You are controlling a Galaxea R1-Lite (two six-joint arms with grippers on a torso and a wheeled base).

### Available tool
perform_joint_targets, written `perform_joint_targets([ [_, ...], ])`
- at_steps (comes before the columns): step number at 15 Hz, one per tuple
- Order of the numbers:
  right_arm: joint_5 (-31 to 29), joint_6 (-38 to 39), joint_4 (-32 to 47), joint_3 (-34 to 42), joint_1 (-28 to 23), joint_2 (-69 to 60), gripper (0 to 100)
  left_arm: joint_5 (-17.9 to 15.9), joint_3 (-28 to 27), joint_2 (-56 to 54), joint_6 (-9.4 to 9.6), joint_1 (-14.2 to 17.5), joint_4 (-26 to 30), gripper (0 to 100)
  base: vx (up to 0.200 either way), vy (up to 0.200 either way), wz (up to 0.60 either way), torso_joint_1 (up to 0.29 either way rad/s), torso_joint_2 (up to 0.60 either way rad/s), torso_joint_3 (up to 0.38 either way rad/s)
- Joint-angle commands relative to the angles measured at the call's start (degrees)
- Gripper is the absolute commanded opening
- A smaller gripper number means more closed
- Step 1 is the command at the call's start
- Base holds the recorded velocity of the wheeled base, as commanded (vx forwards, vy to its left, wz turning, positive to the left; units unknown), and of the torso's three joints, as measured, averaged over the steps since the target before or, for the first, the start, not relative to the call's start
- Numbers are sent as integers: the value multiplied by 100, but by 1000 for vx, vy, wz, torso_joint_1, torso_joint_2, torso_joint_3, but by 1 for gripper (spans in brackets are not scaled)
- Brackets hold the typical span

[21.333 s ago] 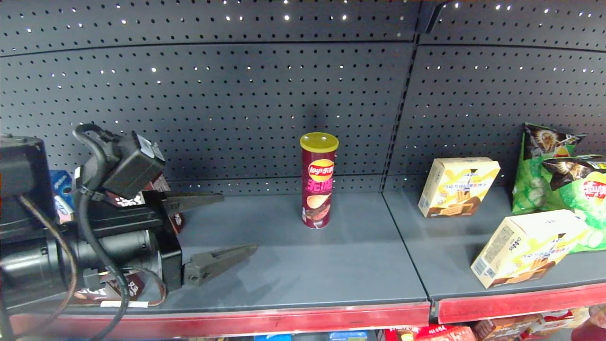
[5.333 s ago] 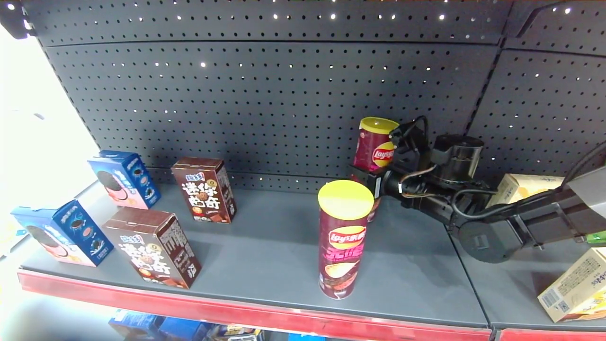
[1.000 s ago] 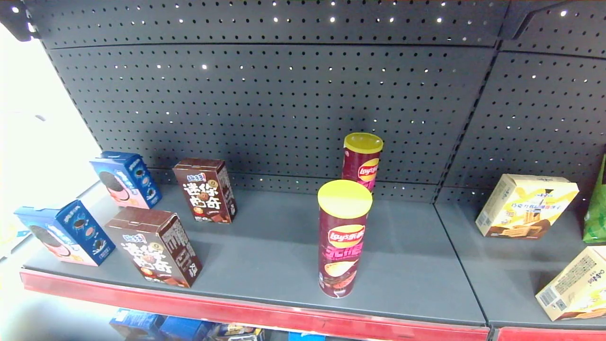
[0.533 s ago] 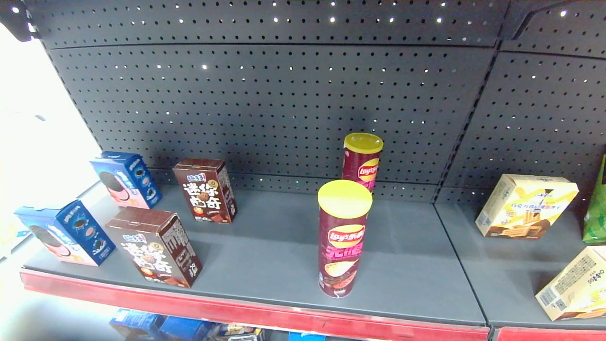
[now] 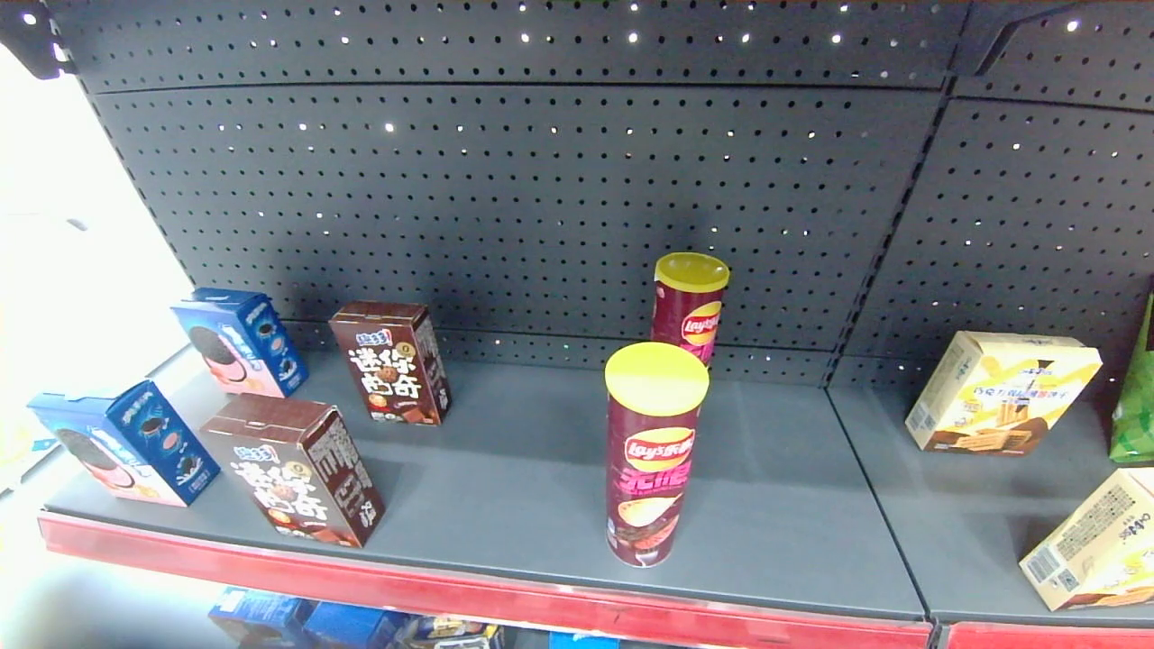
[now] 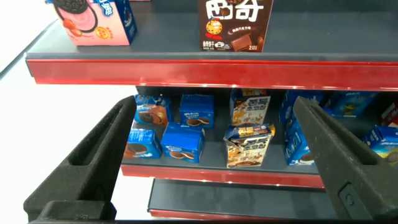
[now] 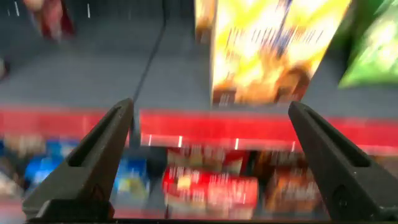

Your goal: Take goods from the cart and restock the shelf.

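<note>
**Two chip cans upright on the shelf**

The front chip can (image 5: 655,455) stands near the shelf's (image 5: 505,491) red edge. The rear chip can (image 5: 690,306) stands behind it, by the pegboard (image 5: 505,198). The left end effector (image 6: 214,106) and the right end effector (image 7: 210,107) both gape wide, holding nothing, facing the shelf front.

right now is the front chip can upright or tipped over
Upright: the front chip can stands on its base on the shelf, yellow lid on top, in front of the rear chip can.
</note>
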Motion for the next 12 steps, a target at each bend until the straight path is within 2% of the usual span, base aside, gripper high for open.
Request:
perform_joint_targets([
  [1, 87, -9, 181, 21, -1, 18, 100, -3, 1, 9, 0, 1, 2, 100, 0, 0, 0, 0, 0, 0],
  [8, 95, -9, 163, 21, -1, 18, 100, -55, -8, 9, 0, 1, 29, 100, 0, 0, 0, 0, 0, 0],
  [9, 95, -9, 163, 21, -1, 18, 100, -99, -17, 115, 132, -114, 37, 100, 0, 0, 0, 0, 0, 0],
  [10, 95, -9, 163, 21, -1, 18, 100, -161, -61, 159, 457, -149, 37, 100, 0, 0, 0, 0, 0, 0],
  [11, 95, -9, 163, 21, -1, 18, 100, -161, -61, 159, 457, -149, 37, 100, 0, 0, 0, 0, 0, 0],
  [12, 95, -9, 163, 21, -1, 18, 100, -486, -78, 167, 562, -166, 37, 100, 0, 0, 0, 0, 0, 0],
])
